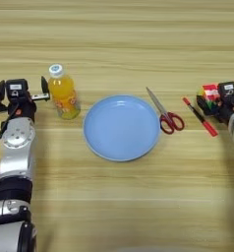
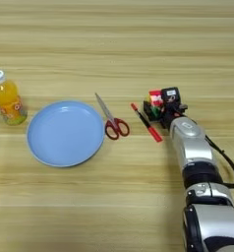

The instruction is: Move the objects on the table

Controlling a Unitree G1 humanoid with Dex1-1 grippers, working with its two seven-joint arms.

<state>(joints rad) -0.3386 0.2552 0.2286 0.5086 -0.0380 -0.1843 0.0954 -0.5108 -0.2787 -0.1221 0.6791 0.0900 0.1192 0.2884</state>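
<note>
Bottle (image 1: pixel 63 93) stands on the table (image 1: pixel 119 206) left of blue plate (image 1: pixel 122 127); left gripper (image 1: pixel 21 92) beside it, fingers spread wide, empty. Right eye: right gripper (image 2: pixel 156 106) closing on puzzle cube (image 2: pixel 154 100); pen (image 2: pixel 146 122), scissors (image 2: pixel 111 119) lie just left.

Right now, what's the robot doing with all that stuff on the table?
The right gripper is at the puzzle cube, fingers around it, just right of the red pen. The left gripper sits beside the orange-drink bottle without touching it. The scissors lie by the rim of an empty blue plate in the middle of the wooden table.
</note>
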